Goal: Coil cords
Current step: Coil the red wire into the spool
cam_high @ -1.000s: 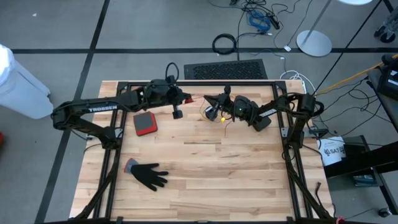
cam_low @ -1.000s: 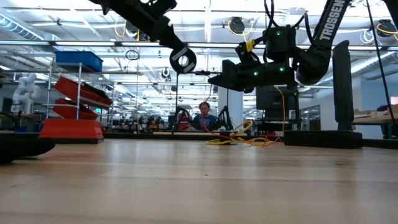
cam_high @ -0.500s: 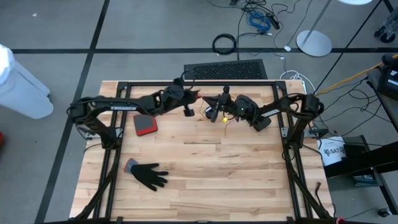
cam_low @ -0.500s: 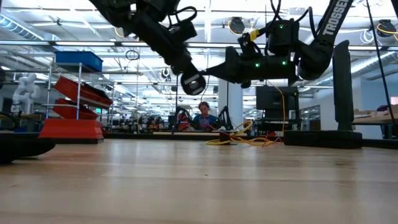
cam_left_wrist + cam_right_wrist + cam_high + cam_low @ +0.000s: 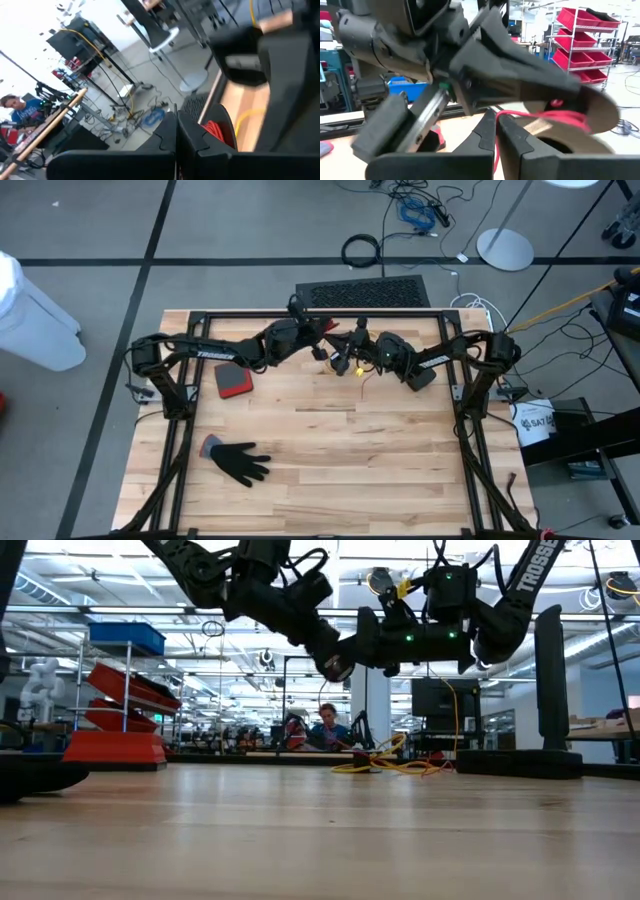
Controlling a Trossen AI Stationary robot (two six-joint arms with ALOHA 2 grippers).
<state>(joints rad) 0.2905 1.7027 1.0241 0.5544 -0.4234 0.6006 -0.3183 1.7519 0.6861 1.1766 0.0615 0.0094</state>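
My two grippers meet above the far middle of the table. My right gripper [image 5: 341, 360] [image 5: 496, 134] reaches in from the right, shut on a thin red-orange cord [image 5: 540, 115]. My left gripper [image 5: 325, 351] [image 5: 339, 667] [image 5: 176, 135] comes from the left, shut, its tip just in front of the right one. Loose loops of yellow-orange cord [image 5: 392, 762] [image 5: 352, 368] lie on the table below them. A red-orange coil [image 5: 215, 131] shows just beyond the left fingers. Whether the left gripper touches the cord cannot be told. My right gripper pinches a single strand of the red-orange cord [image 5: 496, 145] between its two fingers. The fingers lie about level, coming from the table's right. From the pinch the strand rises, then runs sideways [image 5: 560, 116] under the left gripper's finger, drawn fairly straight.
A red and black pad [image 5: 233, 379] lies at the far left and a black glove [image 5: 240, 462] at the near left. A black frame rail [image 5: 300, 315] runs along the far edge. A thick black cable ring [image 5: 361, 250] lies on the floor beyond.
My left gripper has swung toward the table's right edge and come down, tipping from a downward slant to nearly level, until its tip stands right at my right gripper. My right gripper has hardly moved. Both stayed shut.
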